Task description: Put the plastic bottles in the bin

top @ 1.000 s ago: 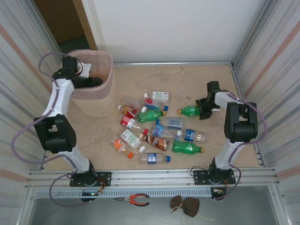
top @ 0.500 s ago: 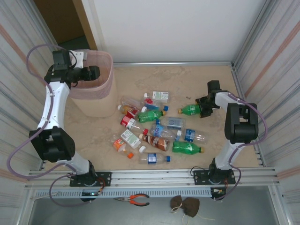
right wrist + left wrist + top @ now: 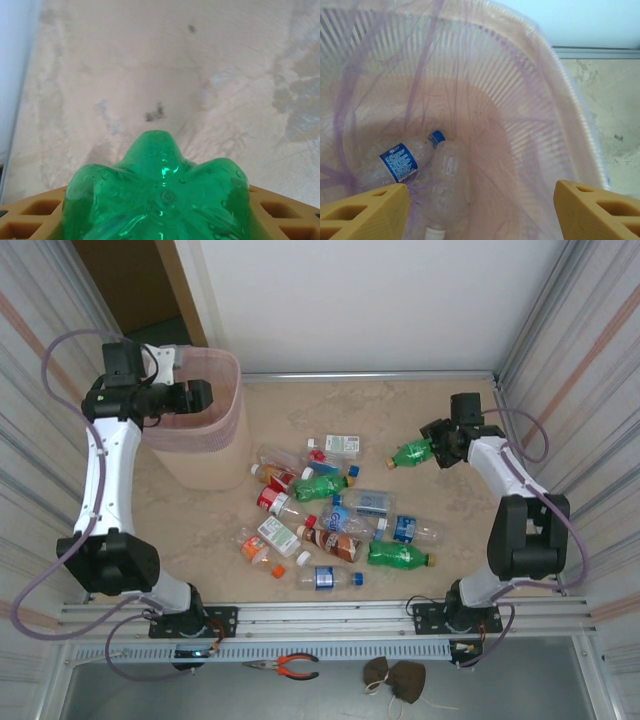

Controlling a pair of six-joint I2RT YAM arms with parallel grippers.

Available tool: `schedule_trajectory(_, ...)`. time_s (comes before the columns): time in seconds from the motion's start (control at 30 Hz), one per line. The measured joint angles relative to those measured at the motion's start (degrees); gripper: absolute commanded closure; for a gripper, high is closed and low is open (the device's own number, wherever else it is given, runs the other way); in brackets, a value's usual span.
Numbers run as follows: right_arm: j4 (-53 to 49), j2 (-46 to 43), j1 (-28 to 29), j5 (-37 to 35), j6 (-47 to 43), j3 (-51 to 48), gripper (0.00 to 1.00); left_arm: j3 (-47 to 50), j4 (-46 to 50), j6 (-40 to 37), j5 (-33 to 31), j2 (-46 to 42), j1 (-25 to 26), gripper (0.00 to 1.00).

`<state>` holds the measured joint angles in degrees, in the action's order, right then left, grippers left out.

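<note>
Table (image 3: 300, 415): beige, mottled top.

Bin (image 3: 205, 435): stands upright at the table's far left corner, with a thin liner bag inside.

Heap of bottles (image 3: 320, 515): on the table to the right of the bin and nearer the arm bases. Most lie on their sides, touching or overlapping. Clear and green plastic, with red, blue, white and brown labels.

Left gripper (image 3: 195, 397): hangs over the bin's mouth, jaws spread wide with nothing between them. Its wrist camera looks down into the bin.

On the bin's floor: a blue-labelled bottle (image 3: 402, 162) with a blue cap. Touching it is a clear bottle (image 3: 445, 185) with a white cap. Both are lying down.

Right gripper (image 3: 440, 445): well to the right of the bin, beyond the heap. It is clenched on the base end of a green bottle (image 3: 410, 453), whose cap end points back toward the bin. In the wrist view the lobed green base sits between the yellow fingers (image 3: 30, 220).

Pliers (image 3: 283, 666): orange handles, off the table on the near rail, well away from the bin.
</note>
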<state>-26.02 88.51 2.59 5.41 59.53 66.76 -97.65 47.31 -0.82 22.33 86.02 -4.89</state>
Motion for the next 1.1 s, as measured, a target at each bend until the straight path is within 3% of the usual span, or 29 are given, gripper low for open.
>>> schedule_trajectory(0.37,4.9,-8.1,16.5,-5.6,-13.4,1.9,0.5,-2.4,-5.1,-1.1,3.7,-1.9,12.6,0.22)
schedule_trajectory(0.6,9.9,-11.2,21.9,-5.3,-19.6,2.0,0.53,1.2,-13.2,-0.6,10.1,-2.6,17.0,0.21)
schedule_trajectory(0.9,19.1,-18.2,24.3,4.0,-27.8,-0.2,0.51,1.8,-17.8,-4.0,16.5,-4.0,27.0,0.19)
schedule_trajectory(1.1,22.8,-21.9,25.0,13.0,-34.0,-2.2,0.51,6.9,-20.2,-5.4,19.5,-7.8,30.4,0.18)
